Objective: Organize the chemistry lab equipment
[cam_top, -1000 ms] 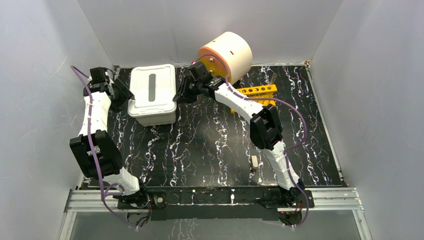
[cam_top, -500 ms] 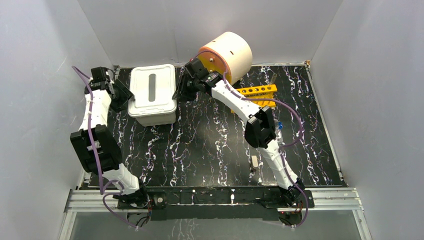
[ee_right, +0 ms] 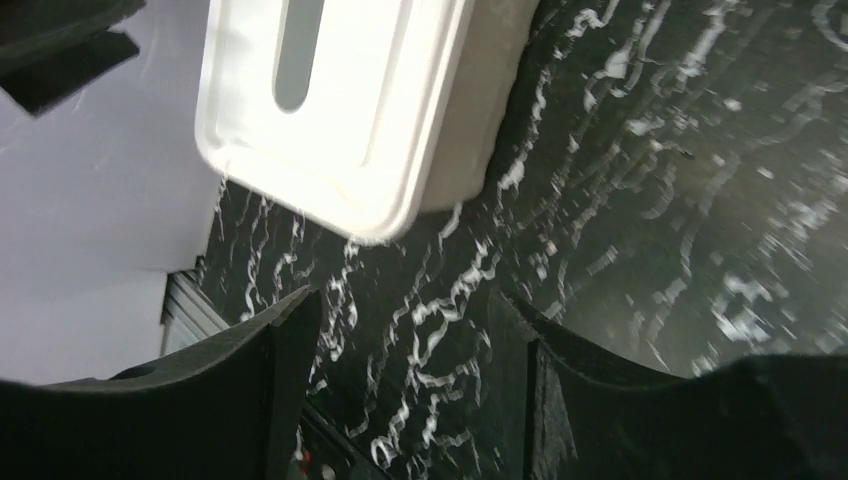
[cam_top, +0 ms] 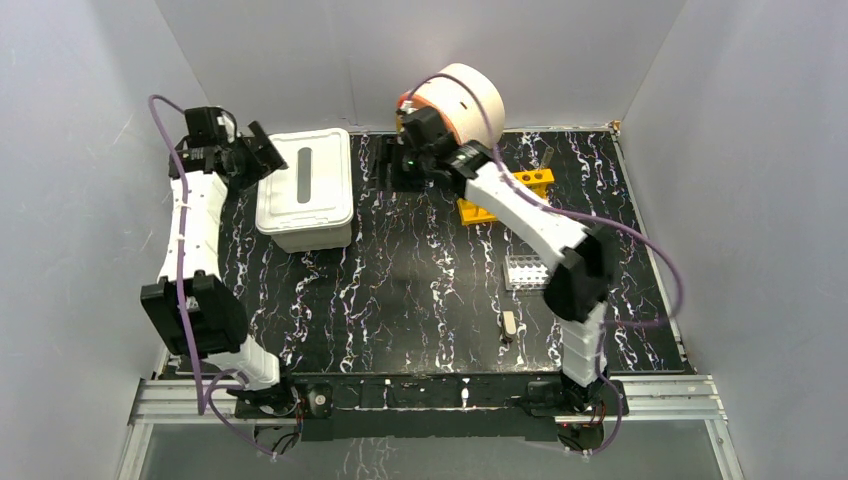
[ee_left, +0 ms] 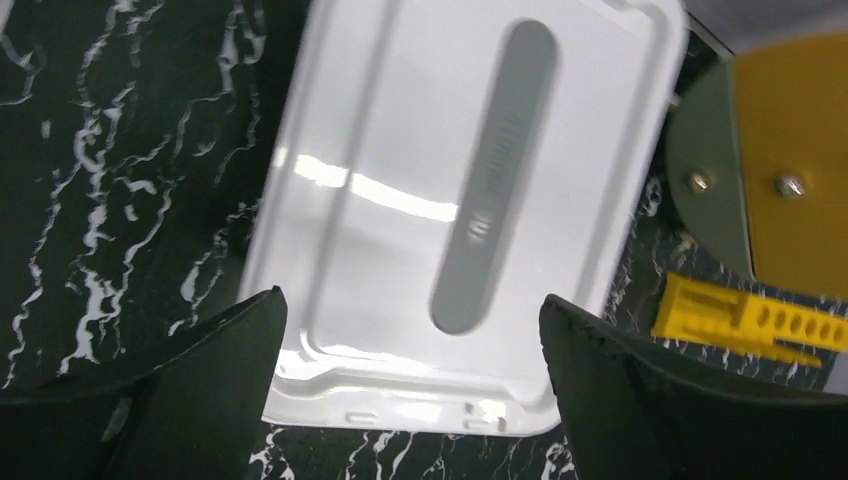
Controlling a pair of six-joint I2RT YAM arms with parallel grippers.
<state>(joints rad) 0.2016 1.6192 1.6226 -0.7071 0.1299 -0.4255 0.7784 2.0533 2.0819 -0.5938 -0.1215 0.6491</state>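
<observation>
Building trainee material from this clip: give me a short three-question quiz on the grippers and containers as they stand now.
1. True or false: the white tub has its lid on.
2. The left gripper and the right gripper: which holds something? A) left B) right C) neither
3. What colour is the rack beside the round drawer unit?
Key: 1 true; 2 C; 3 yellow.

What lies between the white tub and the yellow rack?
Top view: only the right gripper, between white tub and yellow rack; table beneath looks bare.
</observation>
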